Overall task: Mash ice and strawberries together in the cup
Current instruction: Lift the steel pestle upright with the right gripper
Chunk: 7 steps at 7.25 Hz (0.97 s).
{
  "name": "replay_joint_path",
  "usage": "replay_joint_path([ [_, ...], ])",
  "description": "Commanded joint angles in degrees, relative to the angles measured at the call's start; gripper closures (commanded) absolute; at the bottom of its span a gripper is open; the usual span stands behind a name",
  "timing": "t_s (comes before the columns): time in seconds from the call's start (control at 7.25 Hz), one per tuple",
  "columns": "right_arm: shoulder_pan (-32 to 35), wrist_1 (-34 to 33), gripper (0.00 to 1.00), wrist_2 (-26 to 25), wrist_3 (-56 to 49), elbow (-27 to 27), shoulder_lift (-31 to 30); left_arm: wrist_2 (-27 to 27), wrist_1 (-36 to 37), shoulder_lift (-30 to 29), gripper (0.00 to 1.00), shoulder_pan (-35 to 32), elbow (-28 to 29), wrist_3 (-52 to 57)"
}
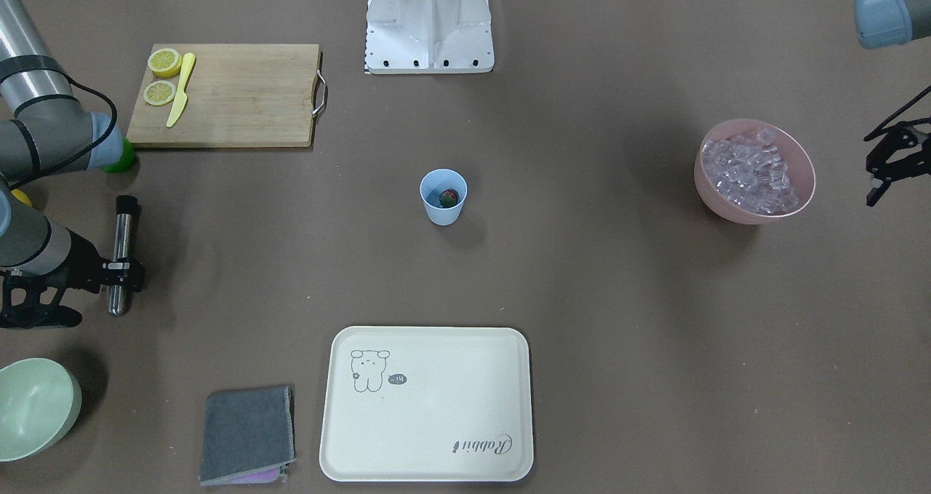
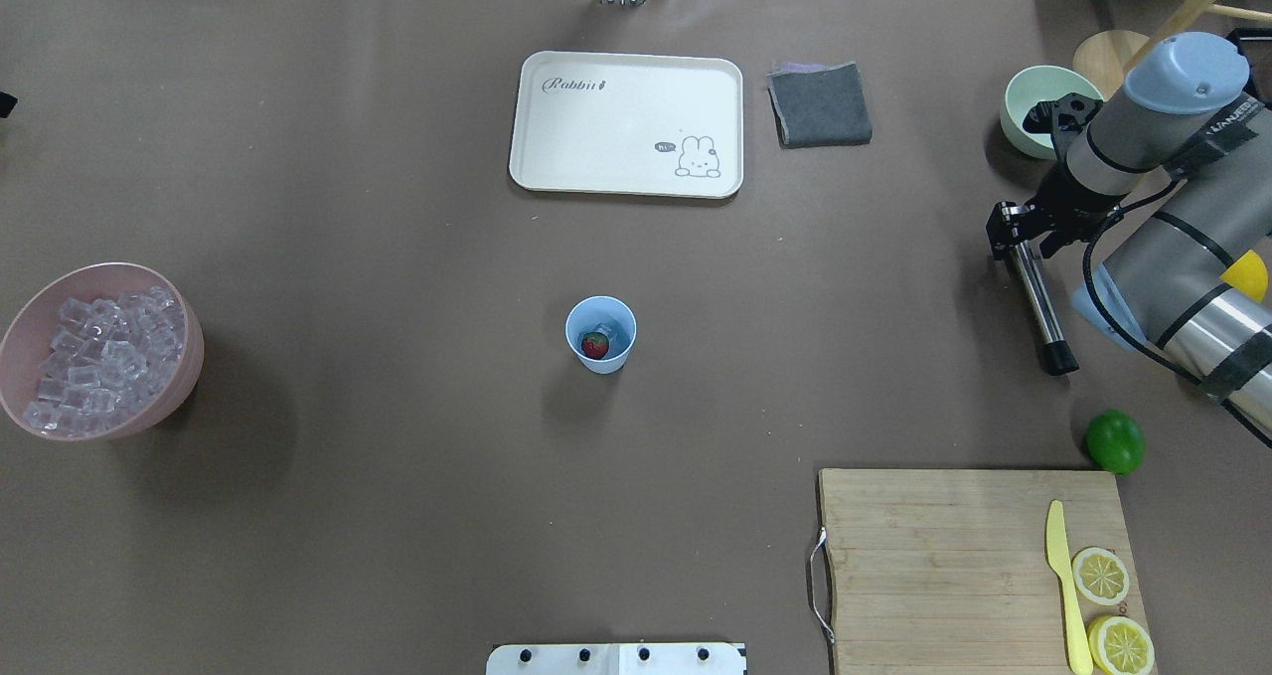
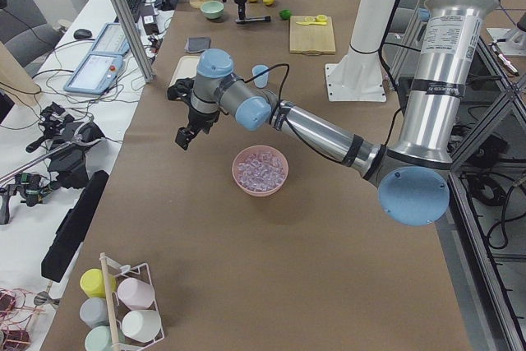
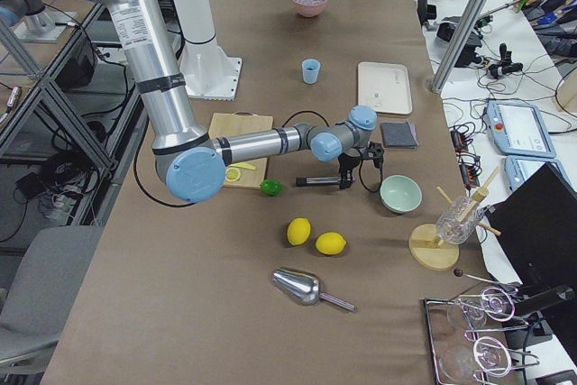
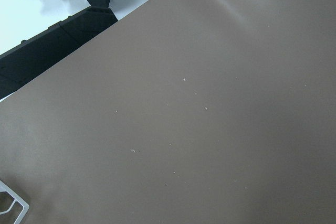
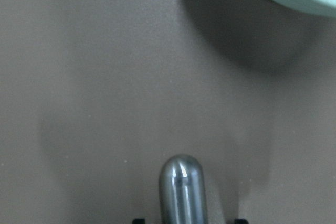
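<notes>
Clamping the right fingers [image 2: 998, 228] on the steel muddler [image 1: 121, 239], flat and low by the tabletop [image 1: 582, 276], probably to haul it to the cup [image 1: 443, 214] mid-table. Got the strawberry [image 2: 594, 345] in there already, with the ice [image 1: 753, 170] mostly in the pink bowl [image 1: 804, 161]. Holding the left fingers [image 1: 878, 185] spread, empty, beside it

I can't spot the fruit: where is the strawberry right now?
In the overhead view, the strawberry lies inside the light-blue cup at mid-table, on the robot's side of the cream tray.
</notes>
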Motion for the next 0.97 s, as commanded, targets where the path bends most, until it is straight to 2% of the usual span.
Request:
replay_joint_path([
  [0.0, 0.0, 0.0, 0.95, 0.1, -0.2, 0.1, 0.2, 0.0, 0.0, -0.3, 0.03, 0.1, 0.2, 0.0],
  [0.14, 0.0, 0.0, 1.00, 0.3, -0.2, 0.3, 0.2, 0.0, 0.0, -0.4, 0.03, 0.1, 0.3, 0.0],
  [0.55, 0.9, 0.0, 1.00, -0.3, -0.1, 2.9, 0.7, -0.1, 0.1, -0.4, 0.03, 0.1, 0.3, 0.0],
  [0.83, 3.5, 0.0, 1.00, -1.4, -0.1, 8.1, 0.9, -0.1, 0.7, -1.8, 0.03, 0.1, 1.0, -0.1],
])
